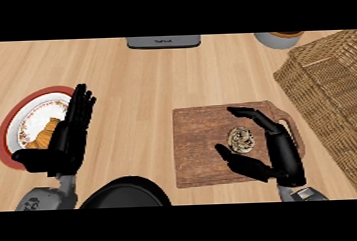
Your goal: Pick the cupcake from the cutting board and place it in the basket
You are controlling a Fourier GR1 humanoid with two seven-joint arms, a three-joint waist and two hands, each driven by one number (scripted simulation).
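Note:
A small cupcake (pixel 242 140) with a pale speckled top sits on the brown wooden cutting board (pixel 201 141), right of the board's middle. My right hand (pixel 282 149) lies over the board's right side, its fingers arching above the cupcake and its thumb below it; the hand is open around the cupcake and no contact shows. The wicker basket (pixel 328 87) stands at the right edge, just beyond the board. My left hand (pixel 70 134) rests open at the left, fingers pointing up.
A red-rimmed plate (pixel 26 115) with a croissant (pixel 45 133) lies under my left hand's side. A dark round pan (pixel 128 194) sits at the front edge. A grey appliance (pixel 164 41) and a grey cup (pixel 278 39) stand at the back.

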